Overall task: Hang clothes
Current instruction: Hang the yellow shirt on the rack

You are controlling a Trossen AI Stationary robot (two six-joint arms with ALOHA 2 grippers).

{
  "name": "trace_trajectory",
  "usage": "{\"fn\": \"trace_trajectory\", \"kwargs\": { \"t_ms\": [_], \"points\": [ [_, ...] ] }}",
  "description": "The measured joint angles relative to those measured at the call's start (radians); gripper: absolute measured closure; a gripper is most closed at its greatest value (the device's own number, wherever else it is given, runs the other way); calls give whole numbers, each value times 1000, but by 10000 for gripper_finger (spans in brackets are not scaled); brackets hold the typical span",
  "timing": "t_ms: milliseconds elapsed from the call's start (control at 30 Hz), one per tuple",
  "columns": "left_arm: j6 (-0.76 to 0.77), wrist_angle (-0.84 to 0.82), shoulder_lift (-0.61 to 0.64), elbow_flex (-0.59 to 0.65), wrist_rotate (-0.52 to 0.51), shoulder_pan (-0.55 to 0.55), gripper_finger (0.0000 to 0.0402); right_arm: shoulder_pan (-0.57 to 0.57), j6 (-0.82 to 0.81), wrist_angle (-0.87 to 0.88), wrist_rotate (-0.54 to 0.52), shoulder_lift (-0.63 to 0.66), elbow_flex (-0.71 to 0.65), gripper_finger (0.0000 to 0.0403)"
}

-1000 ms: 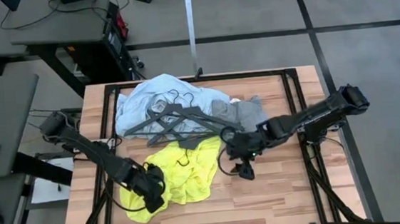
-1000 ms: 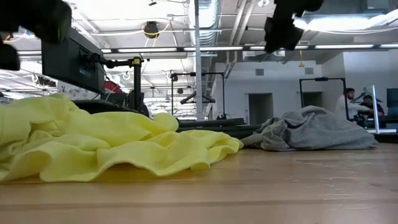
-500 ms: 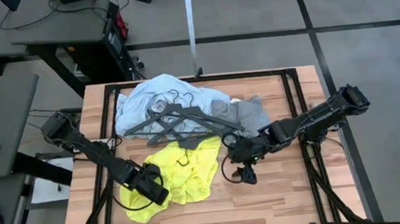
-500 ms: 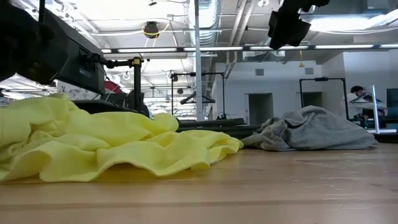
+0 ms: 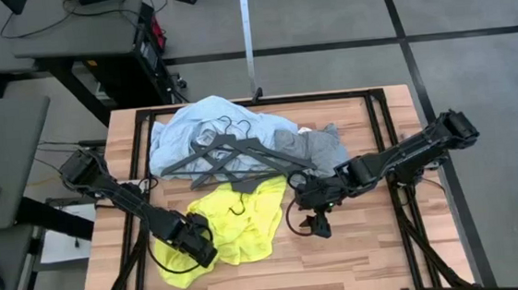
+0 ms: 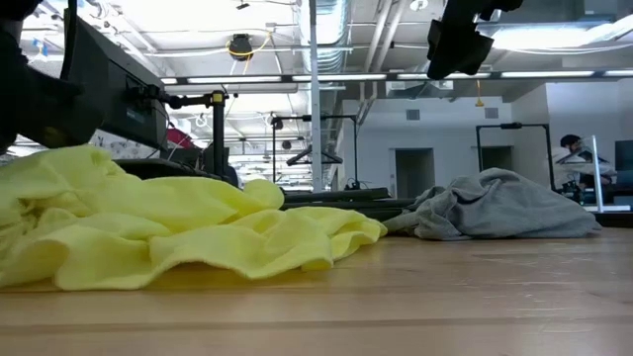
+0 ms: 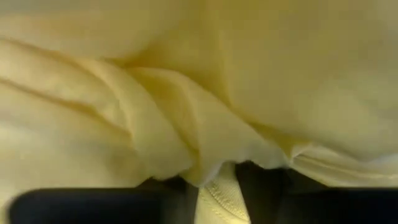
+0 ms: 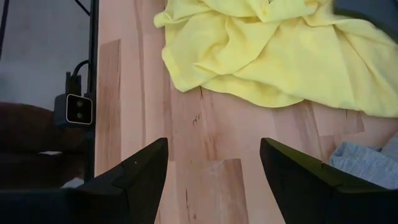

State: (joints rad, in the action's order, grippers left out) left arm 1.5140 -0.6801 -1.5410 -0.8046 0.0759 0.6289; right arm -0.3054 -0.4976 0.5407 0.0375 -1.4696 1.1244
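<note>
Left claw [image 5: 196, 245] seemingly clamped on yellow T-shirt [image 5: 237, 223]; right claw [image 5: 315, 226], fingers apart, just beside it.

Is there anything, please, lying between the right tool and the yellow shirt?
Nothing visible. The right tool hangs open above bare table, and the yellow shirt lies just ahead with only wood between. The left tool is down on the shirt's far side.

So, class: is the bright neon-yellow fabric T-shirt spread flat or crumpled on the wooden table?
Crumpled. The bright neon-yellow fabric T-shirt lies bunched in folds and ridges in the high and low views.
</note>
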Motion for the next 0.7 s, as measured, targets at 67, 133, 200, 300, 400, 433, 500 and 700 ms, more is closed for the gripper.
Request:
{"fn": "trace_trajectory", "kwargs": {
  "t_ms": [67,133,200,300,400,433,500,700],
  "points": [
    [-24,-11,-1,-13,-3,0,390,0,0,-3,-17,0,0,159],
    [-45,-37,3,-41,-9,0,393,0,-3,-9,-19,0,0,159],
    [-73,-54,14,-91,-14,-4,398,0,-10,-24,-19,0,0,159],
    [-114,-116,44,-205,-22,-15,400,0,-18,-26,-19,4,20,159],
    [-155,-241,73,-358,-79,-23,401,2,6,-39,-21,21,60,159],
    [-168,-291,83,-415,-104,-27,401,6,24,-54,-22,29,73,159],
    [-200,-398,95,-529,-161,-33,401,13,60,-77,-30,45,99,159],
    [-376,-620,96,-839,-320,-70,401,54,210,-235,-44,99,126,159]
  ]
}}
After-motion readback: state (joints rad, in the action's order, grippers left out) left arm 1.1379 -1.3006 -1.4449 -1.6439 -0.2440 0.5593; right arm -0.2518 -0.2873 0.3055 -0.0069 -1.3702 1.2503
